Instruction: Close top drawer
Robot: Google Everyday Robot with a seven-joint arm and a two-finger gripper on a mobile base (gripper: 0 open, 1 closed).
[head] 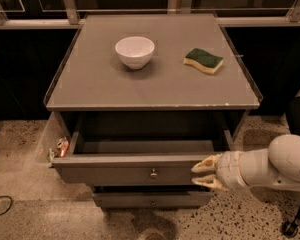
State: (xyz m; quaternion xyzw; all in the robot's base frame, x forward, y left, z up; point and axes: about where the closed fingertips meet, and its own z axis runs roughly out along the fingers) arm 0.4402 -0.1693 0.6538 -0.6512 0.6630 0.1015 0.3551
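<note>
- the top drawer (115, 175) sticks partway out of the gray cabinet (155, 91), its long axis running left to right, its front facing the camera.
- the gripper (197, 174) sits at the right end of that front, at or just against it, well to the right of the round knob (153, 173); its 2 fingers are spread apart and clamp nothing.
- the closing direction lies straight back, away from the gripper and under the cabinet top; a push this far off-centre might skew the drawer.
- the drawer's inside looks bare, so nothing seems to block its travel.
- 1 white bowl (134, 51) and 1 green sponge (203, 60) rest on top, clear of the path.
- a lower drawer (150, 200) sits shut beneath; a small colored object (63, 146) lies beside the left corner.
</note>
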